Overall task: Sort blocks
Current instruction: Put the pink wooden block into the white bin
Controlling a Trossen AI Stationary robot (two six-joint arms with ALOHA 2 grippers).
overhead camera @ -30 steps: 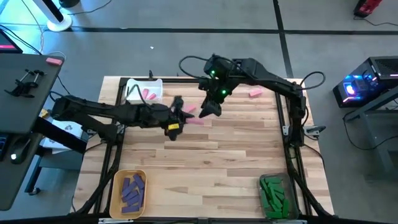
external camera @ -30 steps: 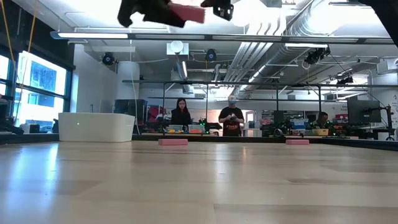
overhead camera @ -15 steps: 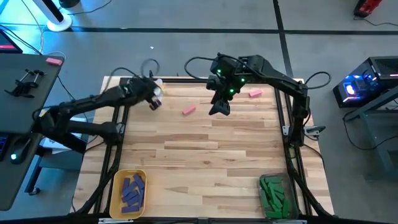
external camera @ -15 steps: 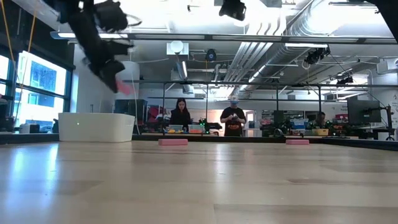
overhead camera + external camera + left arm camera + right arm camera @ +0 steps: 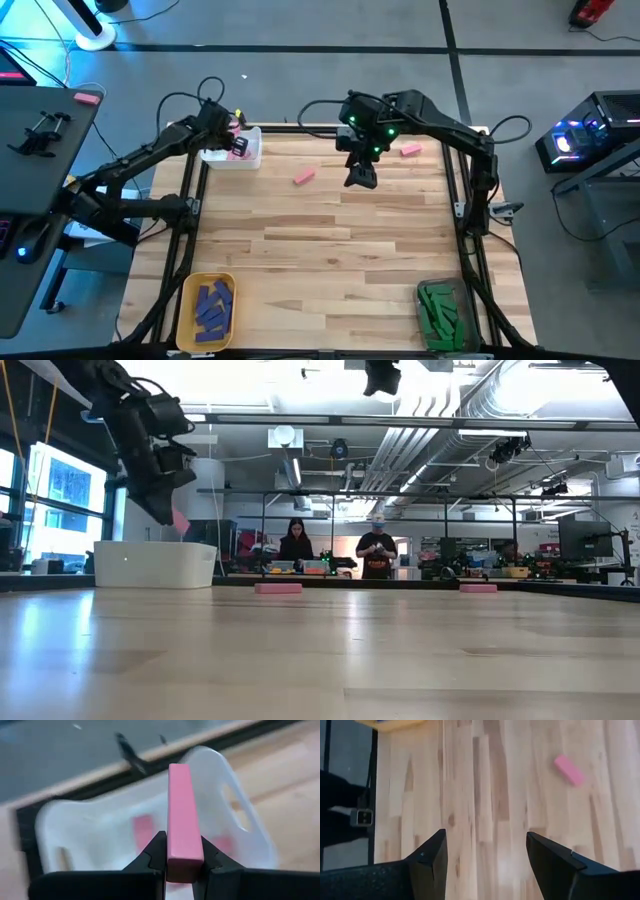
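The left tool grips a pink block above the white bin at far left; the right tool hangs wide over the bench.

an open-plan robotics lab: exposed ceiling ducts, distant workbenches, people, monitors

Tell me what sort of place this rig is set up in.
Probably an open-plan robotics lab or workshop: exposed ceiling ducts, people at benches with monitors behind the wooden table, and a lit computer tower beside it.
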